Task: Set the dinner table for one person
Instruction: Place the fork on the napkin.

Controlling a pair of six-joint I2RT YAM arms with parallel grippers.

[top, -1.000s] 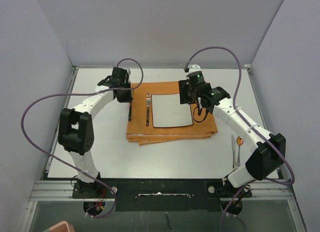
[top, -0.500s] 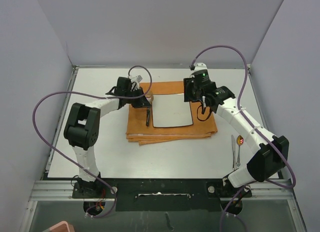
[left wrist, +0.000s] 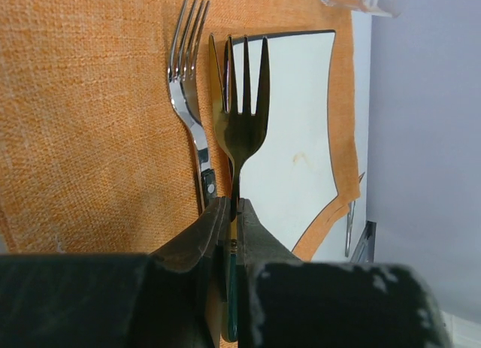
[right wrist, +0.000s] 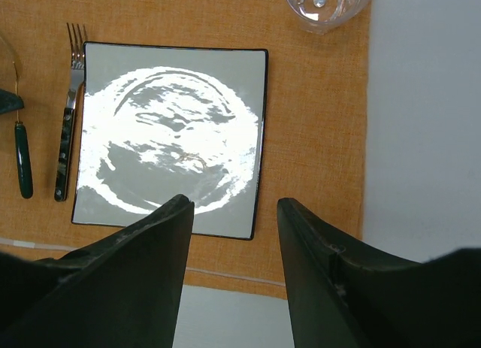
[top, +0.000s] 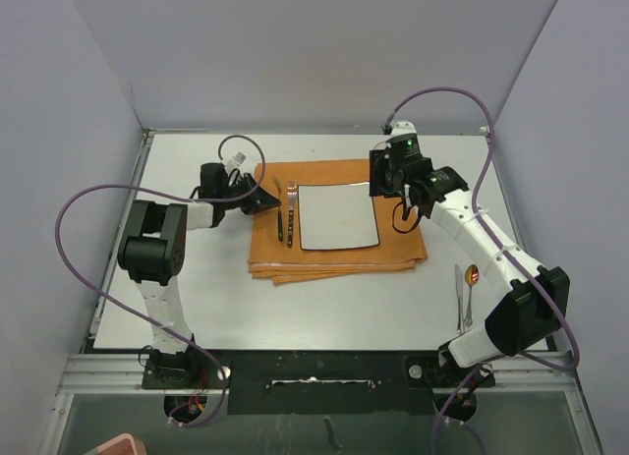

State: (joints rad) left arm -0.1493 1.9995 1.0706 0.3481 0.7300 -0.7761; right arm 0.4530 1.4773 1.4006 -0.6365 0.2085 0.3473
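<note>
Presently: table (top: 197, 298), off-white, spread beneath both arms, bearing an orange mat (top: 339, 258) toward its far middle. On the mat lie a square white plate (top: 337, 216) and a silver fork (top: 291, 211) just left of it. Left jaws clamped on a green-handled fork (left wrist: 242, 134) beside the silver one; right jaws apart, holding nothing, above the mat near a clear glass (right wrist: 328, 1).

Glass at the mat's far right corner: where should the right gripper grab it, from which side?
Probably the wall at the rim, from straight above. The glass appears to stand upright, its round mouth facing up, so the right gripper, jaws open, could drop one finger inside and one outside and pinch the thin wall.
</note>
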